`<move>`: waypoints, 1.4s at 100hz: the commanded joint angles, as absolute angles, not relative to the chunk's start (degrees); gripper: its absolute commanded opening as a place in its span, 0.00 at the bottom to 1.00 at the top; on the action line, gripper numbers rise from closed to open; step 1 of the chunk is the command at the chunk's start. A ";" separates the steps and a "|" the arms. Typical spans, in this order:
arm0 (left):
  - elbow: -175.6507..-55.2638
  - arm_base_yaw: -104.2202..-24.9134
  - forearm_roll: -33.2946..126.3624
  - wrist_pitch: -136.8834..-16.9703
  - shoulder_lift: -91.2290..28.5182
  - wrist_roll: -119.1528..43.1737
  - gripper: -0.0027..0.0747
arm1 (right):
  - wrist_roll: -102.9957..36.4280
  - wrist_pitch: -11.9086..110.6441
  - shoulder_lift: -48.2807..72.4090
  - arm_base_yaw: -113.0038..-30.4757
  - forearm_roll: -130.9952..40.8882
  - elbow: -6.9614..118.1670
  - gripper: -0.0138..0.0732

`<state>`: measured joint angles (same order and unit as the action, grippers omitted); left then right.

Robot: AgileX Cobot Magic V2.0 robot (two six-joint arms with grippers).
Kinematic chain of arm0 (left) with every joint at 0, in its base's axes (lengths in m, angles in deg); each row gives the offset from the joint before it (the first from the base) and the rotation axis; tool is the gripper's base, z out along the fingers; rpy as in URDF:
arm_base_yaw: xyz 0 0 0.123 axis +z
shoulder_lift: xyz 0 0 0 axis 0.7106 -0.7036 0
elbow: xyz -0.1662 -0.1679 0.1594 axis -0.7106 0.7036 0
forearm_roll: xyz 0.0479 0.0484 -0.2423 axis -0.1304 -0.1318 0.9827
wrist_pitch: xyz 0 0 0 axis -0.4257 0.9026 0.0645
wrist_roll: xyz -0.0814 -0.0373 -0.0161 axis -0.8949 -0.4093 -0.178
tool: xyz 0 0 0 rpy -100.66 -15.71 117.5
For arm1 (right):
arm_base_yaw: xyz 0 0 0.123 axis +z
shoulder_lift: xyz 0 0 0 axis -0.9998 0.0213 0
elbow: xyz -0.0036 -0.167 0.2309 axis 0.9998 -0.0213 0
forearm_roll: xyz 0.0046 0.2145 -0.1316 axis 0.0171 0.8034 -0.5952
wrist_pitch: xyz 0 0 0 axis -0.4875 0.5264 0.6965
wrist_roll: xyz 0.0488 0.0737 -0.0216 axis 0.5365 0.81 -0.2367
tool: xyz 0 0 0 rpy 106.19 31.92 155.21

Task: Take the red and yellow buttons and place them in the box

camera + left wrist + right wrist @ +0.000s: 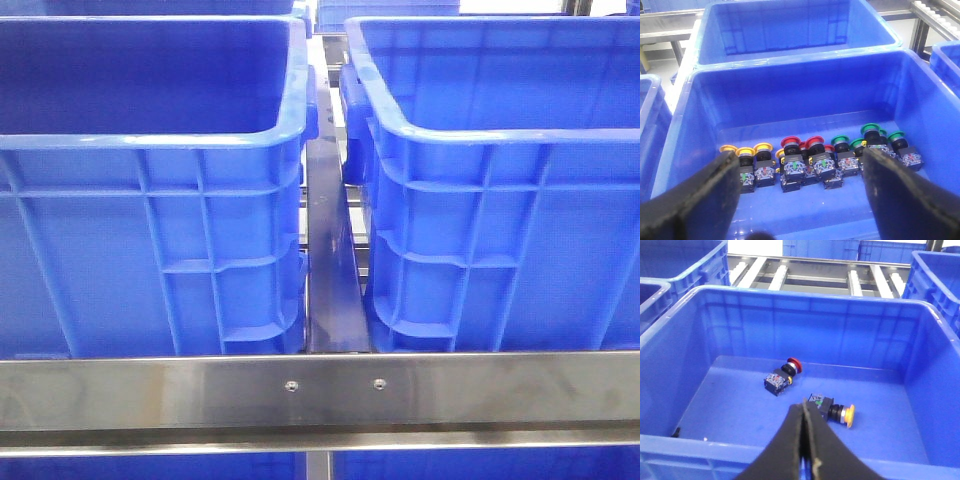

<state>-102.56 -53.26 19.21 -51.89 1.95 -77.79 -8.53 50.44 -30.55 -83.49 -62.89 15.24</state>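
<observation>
In the left wrist view a blue crate (790,100) holds a row of push buttons on its floor: yellow-capped buttons (746,161), red-capped buttons (796,150) and green-capped ones (866,139). My left gripper (800,156) hangs open above them, its dark fingers (715,185) wide apart with nothing between. In the right wrist view another blue box (815,325) has one red button (782,374) and one yellow button (836,412) lying on their sides. My right gripper (804,404) is shut and empty, above the box's near side, close to the yellow button.
The front view shows two blue crates, left (150,200) and right (500,200), behind a steel rail (320,390); no gripper appears there. More blue crates (790,25) and a roller conveyor (815,275) lie beyond.
</observation>
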 commanded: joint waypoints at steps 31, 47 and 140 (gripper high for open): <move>-103.94 -53.15 19.20 -56.78 1.35 -78.35 0.67 | -7.42 32.67 -37.28 -83.52 -63.71 4.19 0.08; -103.94 -53.15 19.20 -56.78 1.35 -78.35 0.67 | -7.42 32.67 -43.09 -83.52 -63.02 -0.07 0.08; -103.94 -53.15 19.20 -56.78 1.35 -78.35 0.67 | -7.36 31.60 -48.16 -87.48 -60.09 -6.36 0.08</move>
